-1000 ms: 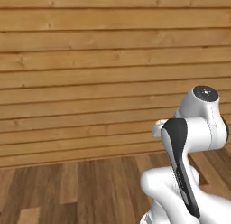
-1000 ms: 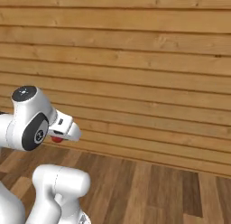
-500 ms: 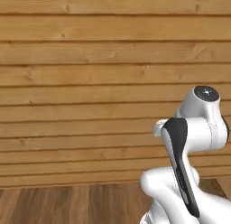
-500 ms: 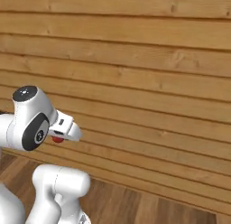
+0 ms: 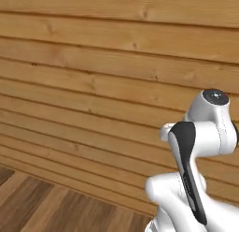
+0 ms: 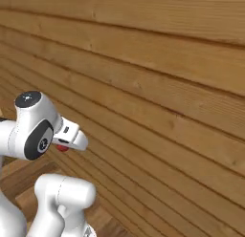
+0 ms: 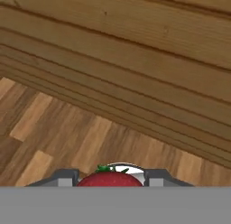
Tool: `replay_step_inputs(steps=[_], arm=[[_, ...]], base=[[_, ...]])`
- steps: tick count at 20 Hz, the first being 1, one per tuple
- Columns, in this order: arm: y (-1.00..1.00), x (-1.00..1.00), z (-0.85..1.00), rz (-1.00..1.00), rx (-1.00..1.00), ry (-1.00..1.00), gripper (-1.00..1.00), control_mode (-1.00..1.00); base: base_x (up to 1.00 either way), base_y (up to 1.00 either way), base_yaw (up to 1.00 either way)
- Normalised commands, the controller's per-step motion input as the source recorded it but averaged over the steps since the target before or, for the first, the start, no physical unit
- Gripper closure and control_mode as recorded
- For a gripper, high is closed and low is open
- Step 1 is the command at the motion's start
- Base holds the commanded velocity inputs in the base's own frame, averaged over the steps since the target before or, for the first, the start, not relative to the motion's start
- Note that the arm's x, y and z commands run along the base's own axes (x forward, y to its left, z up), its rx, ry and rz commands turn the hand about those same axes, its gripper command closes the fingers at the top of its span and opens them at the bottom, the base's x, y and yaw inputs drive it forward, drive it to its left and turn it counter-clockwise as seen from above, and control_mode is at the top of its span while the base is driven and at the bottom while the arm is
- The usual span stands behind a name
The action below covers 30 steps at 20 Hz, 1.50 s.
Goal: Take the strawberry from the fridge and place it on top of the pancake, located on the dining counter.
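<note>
red and small, the strawberry (image 7: 110,178) sits at the bottom of the hand view with its green leaves on top, clamped between the two fingers (image 7: 66,177), whose grey tips press against it on either side. in the right base view a sliver of the strawberry (image 6: 62,147) peeks from under the white hand, which is held up near the arm's top joint. a wall of horizontal wooden planks (image 5: 93,86) stands close ahead, and a wooden plank floor (image 7: 67,133) runs below it.
</note>
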Motion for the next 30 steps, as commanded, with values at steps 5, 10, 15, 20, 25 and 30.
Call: replay_step_inputs(steps=[5, 10, 15, 20, 25, 30], arm=[[0.00, 0.00, 0.00, 0.00, 0.00, 0.00, 1.00, 1.00], [0.00, 0.00, 0.00, 0.00, 0.00, 0.00, 1.00, 1.00], [0.00, 0.00, 0.00, 0.00, 0.00, 0.00, 1.00, 1.00], [0.00, 0.00, 0.00, 0.00, 0.00, 0.00, 1.00, 1.00], [0.00, 0.00, 0.00, 0.00, 0.00, 0.00, 1.00, 1.00], [0.00, 0.00, 0.00, 0.00, 0.00, 0.00, 1.00, 1.00]], base=[[0.87, 0.13, 0.78], [0.93, 0.04, 0.77], [0.99, 0.00, 0.77], [0.99, 0.00, 0.79], [0.97, -0.03, 0.79], [0.83, -0.18, 0.87]])
